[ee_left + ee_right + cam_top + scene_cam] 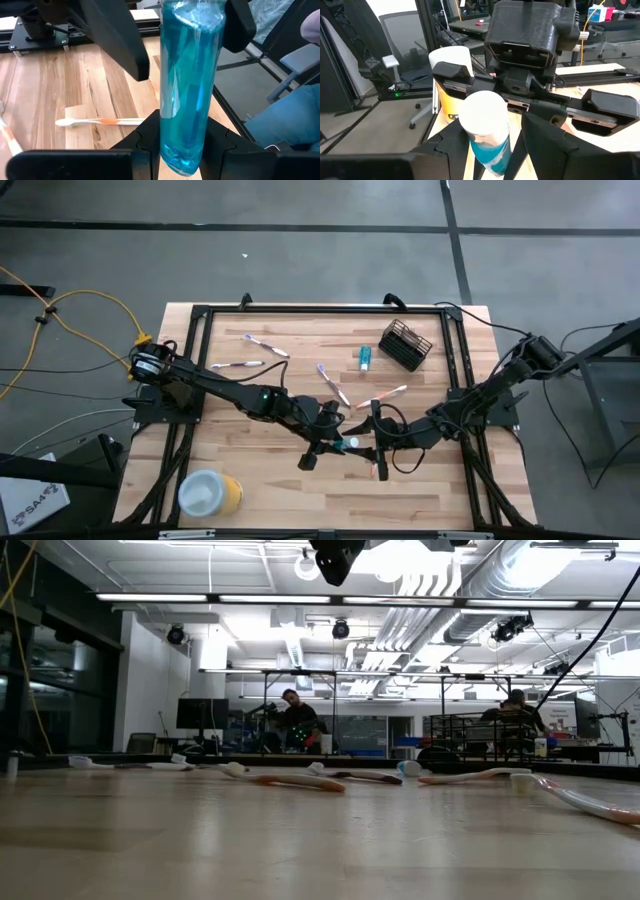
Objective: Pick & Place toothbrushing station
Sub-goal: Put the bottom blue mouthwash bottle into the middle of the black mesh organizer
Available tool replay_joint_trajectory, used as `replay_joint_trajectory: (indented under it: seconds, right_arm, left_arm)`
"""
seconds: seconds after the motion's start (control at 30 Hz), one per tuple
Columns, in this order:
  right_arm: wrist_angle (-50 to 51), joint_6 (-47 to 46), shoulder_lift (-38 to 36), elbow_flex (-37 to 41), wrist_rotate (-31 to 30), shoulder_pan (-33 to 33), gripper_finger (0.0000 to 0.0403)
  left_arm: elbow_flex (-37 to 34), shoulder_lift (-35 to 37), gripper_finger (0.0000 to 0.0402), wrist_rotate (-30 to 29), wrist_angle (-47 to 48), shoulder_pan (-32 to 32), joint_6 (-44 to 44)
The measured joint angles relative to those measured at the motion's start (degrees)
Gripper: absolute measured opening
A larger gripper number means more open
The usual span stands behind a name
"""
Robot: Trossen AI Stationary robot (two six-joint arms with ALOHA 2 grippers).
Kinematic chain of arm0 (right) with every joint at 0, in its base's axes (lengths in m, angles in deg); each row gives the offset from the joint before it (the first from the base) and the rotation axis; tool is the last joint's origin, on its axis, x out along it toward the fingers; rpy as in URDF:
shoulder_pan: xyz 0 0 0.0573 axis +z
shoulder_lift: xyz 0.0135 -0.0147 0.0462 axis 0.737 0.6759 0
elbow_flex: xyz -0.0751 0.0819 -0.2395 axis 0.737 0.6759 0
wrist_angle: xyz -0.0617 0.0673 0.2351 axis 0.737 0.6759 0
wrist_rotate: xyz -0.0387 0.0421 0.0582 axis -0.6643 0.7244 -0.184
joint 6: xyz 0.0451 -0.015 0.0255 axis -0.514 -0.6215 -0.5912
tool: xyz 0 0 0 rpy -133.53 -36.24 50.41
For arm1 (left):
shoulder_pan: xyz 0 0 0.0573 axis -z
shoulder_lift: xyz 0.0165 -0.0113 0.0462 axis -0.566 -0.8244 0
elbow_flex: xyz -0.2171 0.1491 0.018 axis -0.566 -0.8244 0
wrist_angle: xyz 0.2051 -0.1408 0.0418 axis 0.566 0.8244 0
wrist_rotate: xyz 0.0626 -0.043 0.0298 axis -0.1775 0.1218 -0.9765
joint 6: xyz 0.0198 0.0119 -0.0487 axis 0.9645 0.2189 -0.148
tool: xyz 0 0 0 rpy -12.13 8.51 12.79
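We see the left hand (338,442) clamped on a blue tube (351,444) at mid-surface, with the right hand (377,442) facing it, its fingers (545,135) spread either side of the white cap, not closed. The high view shows the mesh holder (405,344), a second tube (366,358) and scattered toothbrushes (264,344) farther back. A yellow cylinder (210,494) stands near the front-left corner.

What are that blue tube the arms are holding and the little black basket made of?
The blue tube looks like clear, glossy blue plastic: light passes through it and glints on it. Its cap seems matte white plastic. The black basket looks like thin wire mesh, probably coated metal, since the wooden table shows through its grid.
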Motion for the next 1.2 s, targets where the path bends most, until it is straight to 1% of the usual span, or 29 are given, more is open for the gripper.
replay_joint_trajectory:
  seconds: [0.1, 0.2, 0.37, 0.57, 0.7, 0.93, 1.2]
  right_arm:
    - [0.02, -0.02, -0.02, 0.0, 0.34, 0.0, 0.0152]
    - [0.02, -0.43, -0.07, 0.0, 1.92, -0.02, 0.0126]
    - [0.32, -1.12, -0.09, 0.0, 2.78, -0.2, 0.0085]
    - [0.42, -1.35, -0.11, 0.0, 2.87, -0.19, 0.0084]
    - [0.39, -1.67, -0.11, -0.02, 3.05, -0.2, 0.0084]
    - [0.83, -3.06, -0.11, -0.02, 3.56, -0.05, 0.0084]
    - [3.79, -5.73, -0.11, -0.02, 3.4, 0.02, 0.0084]
  left_arm:
    - [0.0, 0.0, 0.0083, -0.09, 0.02, -0.02, 0.0]
    - [0.0, 0.0, 0.0083, -0.05, 0.11, -0.02, 0.01]
    - [0.0, 0.0, 0.0083, 0.0, 0.2, -0.02, -0.32]
    - [0.0, 0.0, 0.0087, -0.07, 0.15, -0.02, -0.48]
    - [0.0, 0.0, 0.0098, 0.08, 0.07, 0.0, -0.81]
    - [0.0, 0.0, 0.0118, 0.11, -0.22, 0.13, 1.45]
    - [0.0, 0.0, 0.0126, 0.04, -0.62, 0.11, 2.21]
